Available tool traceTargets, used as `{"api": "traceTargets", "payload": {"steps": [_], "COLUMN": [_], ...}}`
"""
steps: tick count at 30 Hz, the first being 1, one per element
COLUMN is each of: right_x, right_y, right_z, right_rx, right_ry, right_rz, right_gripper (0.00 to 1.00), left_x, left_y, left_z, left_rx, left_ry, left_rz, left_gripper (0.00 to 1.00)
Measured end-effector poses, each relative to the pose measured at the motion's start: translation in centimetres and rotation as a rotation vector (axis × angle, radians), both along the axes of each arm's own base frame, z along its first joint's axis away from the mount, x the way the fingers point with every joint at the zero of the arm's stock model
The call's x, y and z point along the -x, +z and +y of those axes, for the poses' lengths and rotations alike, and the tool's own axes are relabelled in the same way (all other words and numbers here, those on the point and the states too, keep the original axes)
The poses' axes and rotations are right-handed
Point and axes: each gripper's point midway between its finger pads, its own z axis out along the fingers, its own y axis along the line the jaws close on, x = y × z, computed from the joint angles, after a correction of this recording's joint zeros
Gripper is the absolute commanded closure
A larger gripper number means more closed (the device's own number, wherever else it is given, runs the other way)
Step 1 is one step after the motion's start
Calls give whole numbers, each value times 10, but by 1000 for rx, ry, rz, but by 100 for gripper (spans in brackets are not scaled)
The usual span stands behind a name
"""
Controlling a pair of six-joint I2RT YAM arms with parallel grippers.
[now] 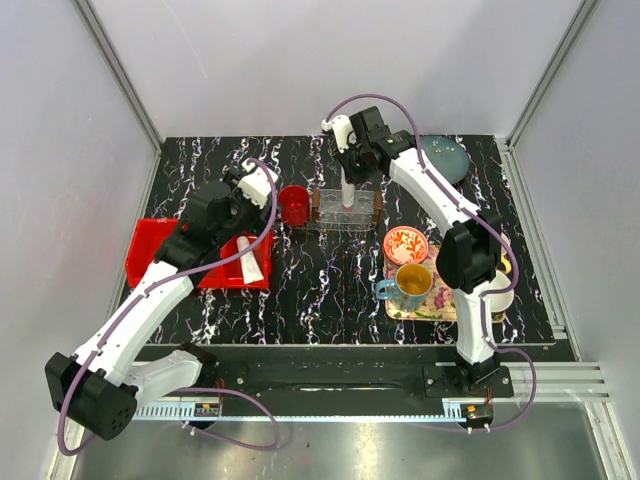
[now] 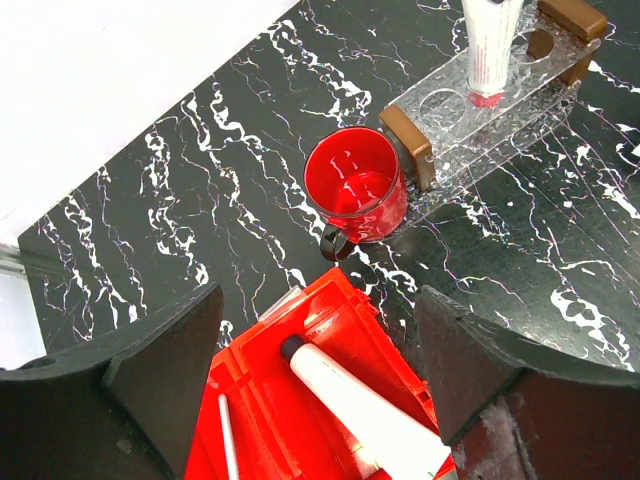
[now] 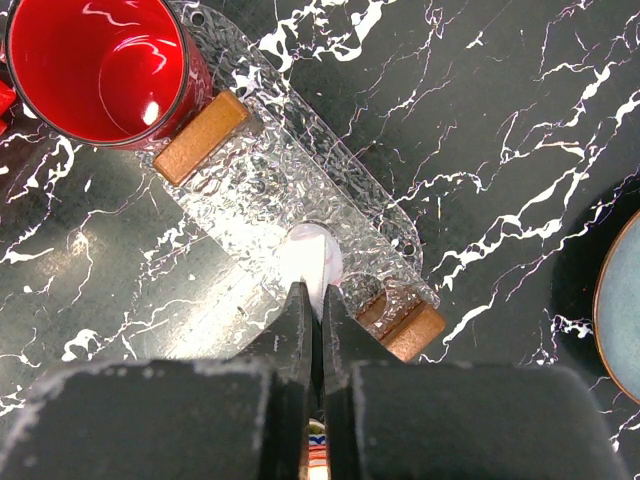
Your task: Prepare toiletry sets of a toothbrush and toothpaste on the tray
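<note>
Right gripper (image 3: 312,292) pinches a toothpaste (image 2: 487,45) upright, long axis vertical, reddish end down at the tray (image 3: 250,170). Left gripper (image 2: 318,345) hangs spread over the bin (image 2: 335,322).

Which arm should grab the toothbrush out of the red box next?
Left. The left gripper is open and hangs right above the red box, where the toothbrush lies. The right gripper is over at the clear tray, shut on a toothpaste tube, so it is busy.

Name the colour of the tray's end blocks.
Brown blocks on a clear, textured tray; clearest in the right wrist view.
</note>
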Motion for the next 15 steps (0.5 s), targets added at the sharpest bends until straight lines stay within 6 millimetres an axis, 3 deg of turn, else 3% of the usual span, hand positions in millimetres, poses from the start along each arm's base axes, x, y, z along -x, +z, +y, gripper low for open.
{"api": "traceTargets", "payload": {"steps": [15], "right_x": [0], "right_y": [-15], "right_z": [0], "right_rx": [7], "right_ry": [0], "right_rz": [13], "right_gripper": [100], "left_x": [0], "left_y": [0], "left_z": [1], "left_rx": [1], "left_ry": [1], "left_rz": [1], "left_gripper": [19]}}
